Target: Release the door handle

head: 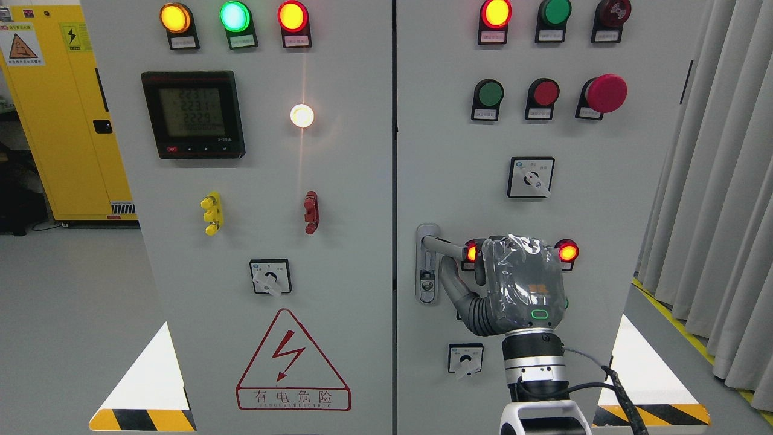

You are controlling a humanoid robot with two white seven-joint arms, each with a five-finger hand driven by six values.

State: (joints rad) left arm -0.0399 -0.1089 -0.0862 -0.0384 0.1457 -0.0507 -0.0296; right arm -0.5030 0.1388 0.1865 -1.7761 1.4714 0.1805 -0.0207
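Door handle [436, 244] sits at left edge of right cabinet door [604, 211], lever pointing right. Right hand [524, 284] beside lever tip; thumb nearby, fingers hidden, grip state untellable. Release step apparently underway: next, you draw hand back clear.

My right hand [522, 284] is up against the right cabinet door [628, 199], with the door handle [438, 244] sticking out just to its left, so that side is tight. Two red lights [567, 251] glow right beside my hand, one on each side, near enough to bump. A small switch [465, 360] sits just below and left of my wrist. Above my hand there is a bare patch of door before the next switch [531, 177]. Higher up, a big red button [606, 93] pokes out. On the far right, the curtain [718, 181] hangs close to the cabinet. The left door [356, 254] has open flat spots between its knobs.
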